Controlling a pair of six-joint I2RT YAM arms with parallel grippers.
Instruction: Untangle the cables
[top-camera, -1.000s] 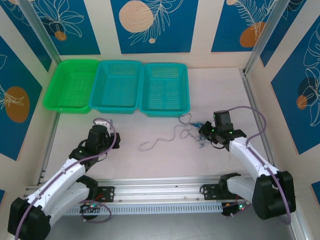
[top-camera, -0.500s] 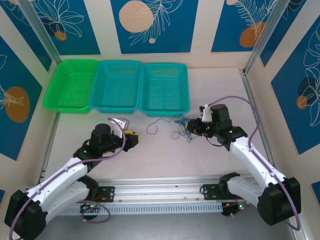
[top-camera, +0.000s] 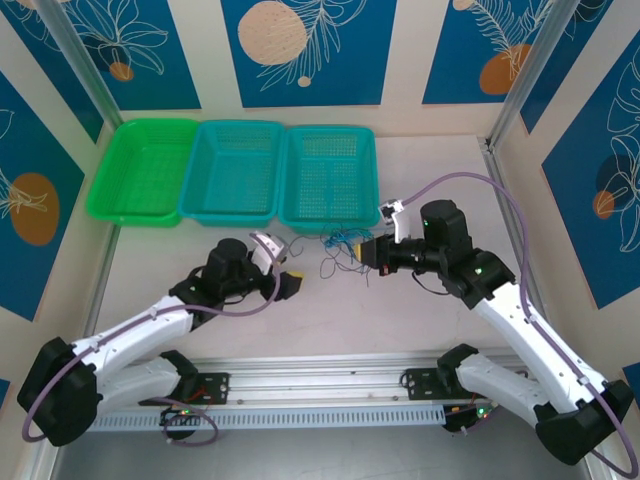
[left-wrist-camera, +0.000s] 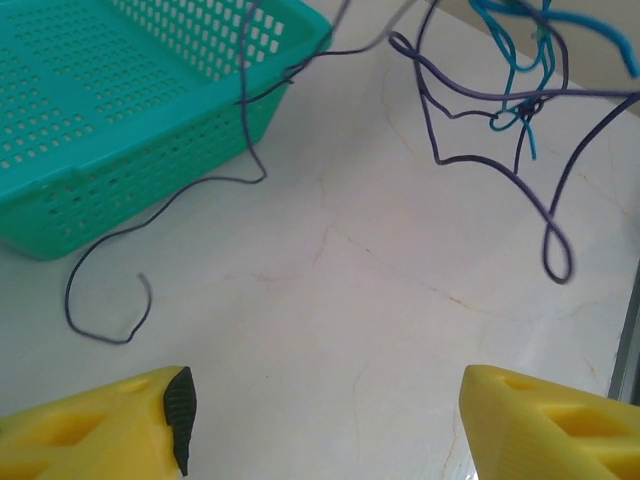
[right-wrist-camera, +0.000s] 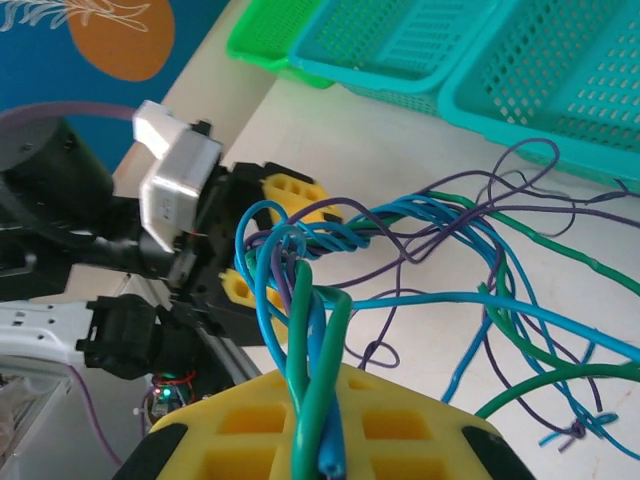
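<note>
left gripper hovers well above the table, its yellow fingers spread wide with nothing between them; just beyond it the right gripper is clamped tight on a twisted bunch of blue and green strands, holding the cables up off the surface between the two arms; from that bunch a purple loop sags lowest, joined to blue strands at a small knot above it; a purple tail lies slack on the table and runs up across the corner of the teal basket; a green basket sits at the far left of the row.

these wires look almost weightless, limp and slick; they should sag and swing rather than hold a shape, and a hard pull would likely cinch the knot tighter; the best hold is probably the purple loop below the knot, pinched squarely since a thin strand may slip from the pads, then drawn away gently.
</note>
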